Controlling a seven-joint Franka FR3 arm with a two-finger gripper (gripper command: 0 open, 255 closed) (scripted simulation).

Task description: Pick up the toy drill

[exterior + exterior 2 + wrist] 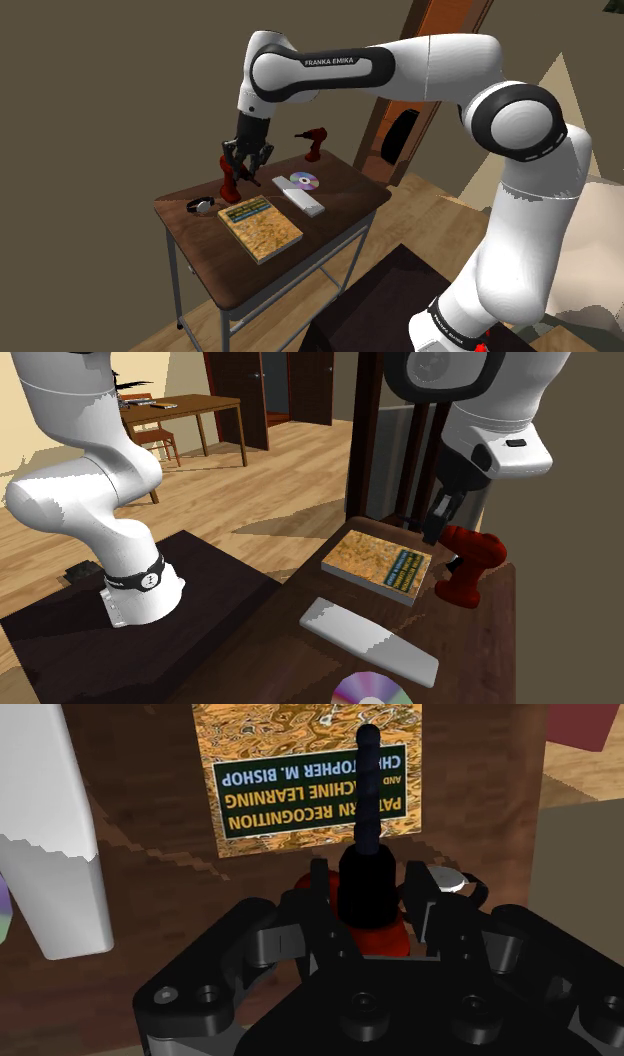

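On dark brown table [345, 190], beside book [260, 228], open jaws over red toy drill [230, 188]; plank floor [230, 492] below.

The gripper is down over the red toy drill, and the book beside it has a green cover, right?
Not quite: the book has an orange-brown cover, not green, as the wrist view shows. The gripper is indeed down over the red toy drill beside it.

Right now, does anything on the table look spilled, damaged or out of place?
Nothing stands out. The red toy drill stands upright at the gripper, a second red drill stands at a far corner of the table, and the book, white bar and disc lie flat.
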